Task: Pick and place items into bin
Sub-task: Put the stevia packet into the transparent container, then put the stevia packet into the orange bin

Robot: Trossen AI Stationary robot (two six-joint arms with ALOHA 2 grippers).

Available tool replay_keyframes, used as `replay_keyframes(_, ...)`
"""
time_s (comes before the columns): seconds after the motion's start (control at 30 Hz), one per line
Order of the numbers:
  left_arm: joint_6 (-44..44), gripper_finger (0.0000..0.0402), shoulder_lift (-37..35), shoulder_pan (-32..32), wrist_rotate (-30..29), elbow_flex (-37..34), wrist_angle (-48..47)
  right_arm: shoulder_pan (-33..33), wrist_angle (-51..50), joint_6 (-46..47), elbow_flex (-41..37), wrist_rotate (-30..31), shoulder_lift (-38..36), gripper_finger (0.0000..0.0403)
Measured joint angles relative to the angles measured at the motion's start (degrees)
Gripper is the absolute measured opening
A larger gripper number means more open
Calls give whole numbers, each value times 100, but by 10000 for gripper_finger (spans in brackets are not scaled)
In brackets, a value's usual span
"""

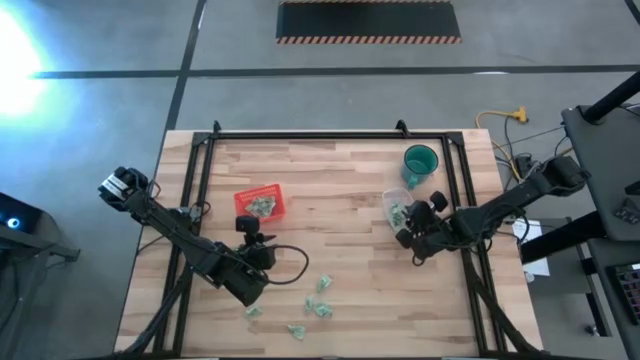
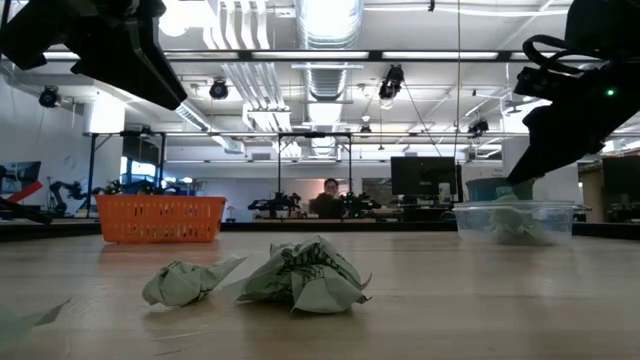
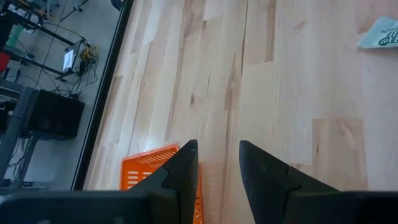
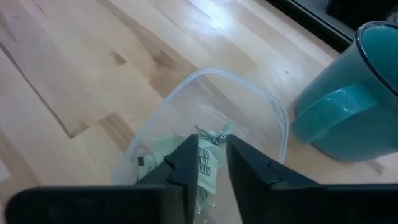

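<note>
While right claw point(image 4: 213, 163) pinches wrapper point(image 4: 208, 158) over clear tub point(image 4: 273, 112), I judge wrappers featherlight, springy: pinch crumpled bulk mid-wad. Left claw point(image 3: 217, 163) empty, parted, above worktop point(image 3: 280, 93).

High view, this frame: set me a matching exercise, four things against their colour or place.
Things:
1. mug
2. basket
3. clear tub
4. right hand

Descriptions:
A. orange-red, holds wrappers
B. teal, near the table's far edge
C. see-through, beside the mug
D. dark, over the clear tub

Pairs: 1-B, 2-A, 3-C, 4-D
</note>
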Motion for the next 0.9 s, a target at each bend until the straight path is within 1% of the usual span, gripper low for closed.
replay_keyframes(0.13,-34,100,0,0,21,0,4,0,-9,-165,6,26,-21,109)
replay_keyframes(0.17,-35,100,0,0,101,0,11,0,-20,-255,25,39,-38,118)
replay_keyframes(0.23,-40,100,0,0,414,0,46,2,-16,-444,115,47,-82,131)
replay_keyframes(0.37,-60,100,0,-6,1319,-2,248,114,1,-829,418,51,-85,146)
replay_keyframes(0.5,-430,100,0,-82,1974,-2,403,418,164,-1216,712,9,-61,147)
replay_keyframes(0.57,-630,100,2,-140,2392,-2,404,610,380,-1453,809,7,-61,145)
replay_keyframes(0.73,-1548,100,2,-375,3356,-2,400,1035,936,-1983,870,-7,-61,136)
replay_keyframes(0.8,-1952,100,2,-506,3537,-2,402,1155,1111,-2112,868,-11,-61,133)
replay_keyframes(0.9,-2291,100,2,-716,3574,-2,404,1270,1209,-2159,867,-38,-61,128)
